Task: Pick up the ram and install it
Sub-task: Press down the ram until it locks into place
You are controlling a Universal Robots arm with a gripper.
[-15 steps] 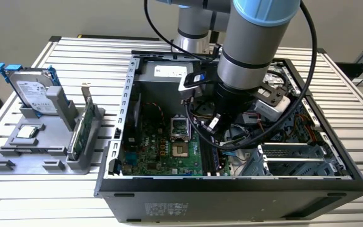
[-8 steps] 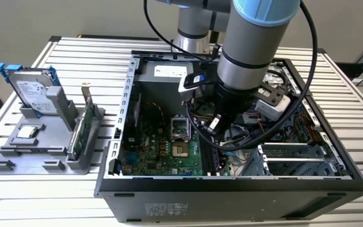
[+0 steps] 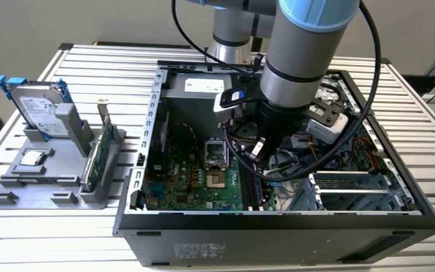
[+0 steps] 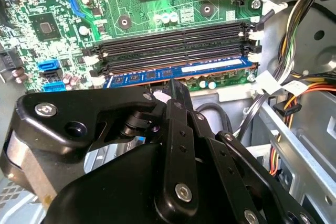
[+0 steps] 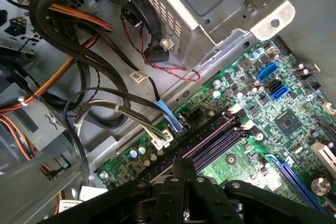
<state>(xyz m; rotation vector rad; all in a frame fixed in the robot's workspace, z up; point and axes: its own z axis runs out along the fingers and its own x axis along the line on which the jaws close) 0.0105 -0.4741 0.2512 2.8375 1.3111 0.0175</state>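
One arm reaches down into the open computer case (image 3: 278, 218), its gripper (image 4: 170, 90) low over the green motherboard (image 4: 52, 30). The fingers are closed, but whether on anything, I cannot tell. In the second wrist view the ram (image 4: 178, 72) lies in the slot nearest the gripper, beside the black empty slots (image 4: 168, 43). Over on the grey rack (image 3: 43, 190) stand a hard drive (image 3: 40, 107) and a green card (image 3: 97, 156).

the case (image 3: 154, 130) is open on top, so that's the way in. the gripper (image 4: 176, 90) sits right over the ram slots (image 4: 173, 45), with the ram (image 4: 178, 72) in the slot nearest it. tight spot: cable bundles (image 5: 100, 103) and the metal drive cage (image 3: 353, 190) crowd the exterior view's right, while the bare board (image 3: 195, 175) on the left leaves more room.
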